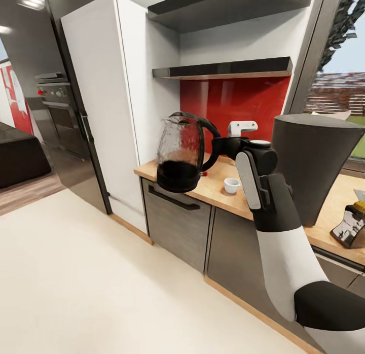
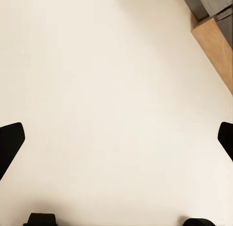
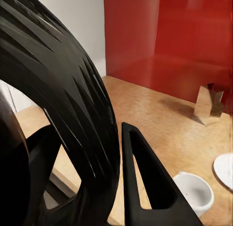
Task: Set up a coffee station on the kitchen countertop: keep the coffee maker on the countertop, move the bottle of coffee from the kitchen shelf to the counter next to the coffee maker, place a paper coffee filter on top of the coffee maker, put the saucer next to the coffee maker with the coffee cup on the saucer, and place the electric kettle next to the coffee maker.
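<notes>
My right gripper point(image 1: 224, 147) is shut on the black handle of the glass electric kettle point(image 1: 178, 153). It holds the kettle upright in the air in front of the left end of the wooden countertop point(image 1: 223, 191). In the right wrist view the ribbed handle point(image 3: 63, 90) runs past one finger point(image 3: 145, 182). The big dark grey coffee maker point(image 1: 312, 161) stands on the counter at the right. A small white cup point(image 1: 231, 185) point(image 3: 194, 192) sits on the counter between them, beside a white saucer's edge point(image 3: 225, 170). My left gripper point(image 2: 116, 138) hangs open over the floor.
A tall white cabinet point(image 1: 101, 105) rises left of the counter, with a dark oven stack point(image 1: 61, 105) beyond it. Two dark shelves point(image 1: 223, 70) hang above the red backsplash. A coffee jar with a yellow lid stands on the counter's right end. Cream floor point(image 1: 101, 273) spreads in front.
</notes>
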